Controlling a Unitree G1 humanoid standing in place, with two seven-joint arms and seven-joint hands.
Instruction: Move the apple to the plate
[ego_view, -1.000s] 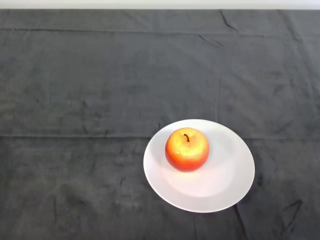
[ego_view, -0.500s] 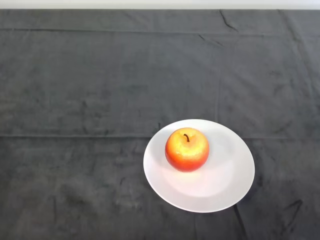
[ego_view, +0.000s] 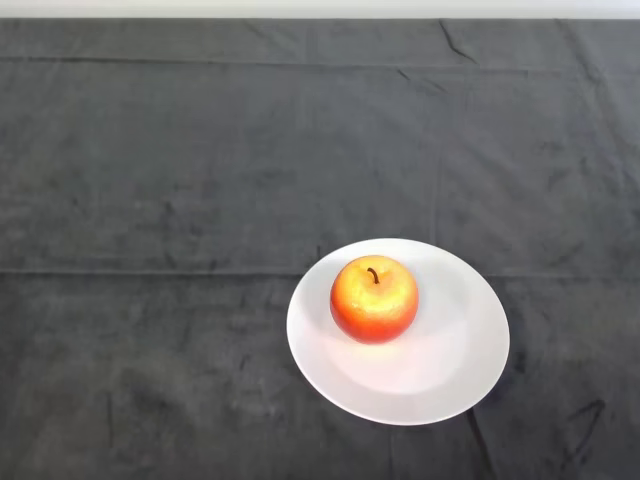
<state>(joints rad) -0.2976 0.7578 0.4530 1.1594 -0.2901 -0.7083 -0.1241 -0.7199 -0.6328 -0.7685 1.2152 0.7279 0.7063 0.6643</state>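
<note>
The apple (ego_view: 374, 298) sits stem-up on the white plate (ego_view: 450, 370), left of its middle, toward the near right of the cloth-covered table (ego_view: 200, 180).

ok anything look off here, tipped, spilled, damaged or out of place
Nothing stands out. The apple sits upright, stem up, on the white plate, a little left of its centre. The plate lies flat on the dark cloth, which shows only soft creases. No spills or damage show.
</note>
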